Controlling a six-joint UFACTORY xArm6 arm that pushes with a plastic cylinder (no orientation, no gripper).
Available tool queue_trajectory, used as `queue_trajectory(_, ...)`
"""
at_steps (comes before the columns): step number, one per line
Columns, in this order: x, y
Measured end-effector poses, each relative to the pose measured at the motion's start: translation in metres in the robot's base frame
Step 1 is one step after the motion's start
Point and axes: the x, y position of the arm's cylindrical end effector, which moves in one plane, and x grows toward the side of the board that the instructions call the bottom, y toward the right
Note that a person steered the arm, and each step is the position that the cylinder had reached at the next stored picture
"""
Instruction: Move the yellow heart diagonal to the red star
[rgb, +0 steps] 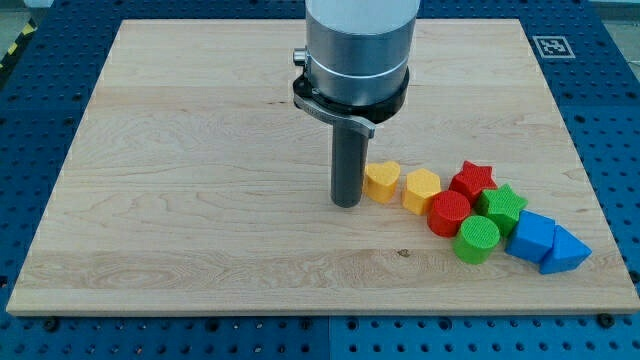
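The yellow heart (381, 181) lies on the wooden board right of centre. My tip (346, 203) stands just to the heart's left, very close to it or touching. The red star (472, 181) lies further to the view's right, at about the same height in the view. A yellow hexagon-like block (421, 189) sits between the heart and the red star.
A red cylinder (449, 213), a green star (501, 208), a green cylinder (478, 239), a blue cube (532, 236) and a blue triangle (563, 251) cluster at the lower right. The board's edge (300, 312) runs along the view's bottom.
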Motion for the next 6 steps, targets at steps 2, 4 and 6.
queue_trajectory(2, 0.0000, 0.0000)
queue_trajectory(4, 0.0000, 0.0000)
queue_trajectory(6, 0.0000, 0.0000)
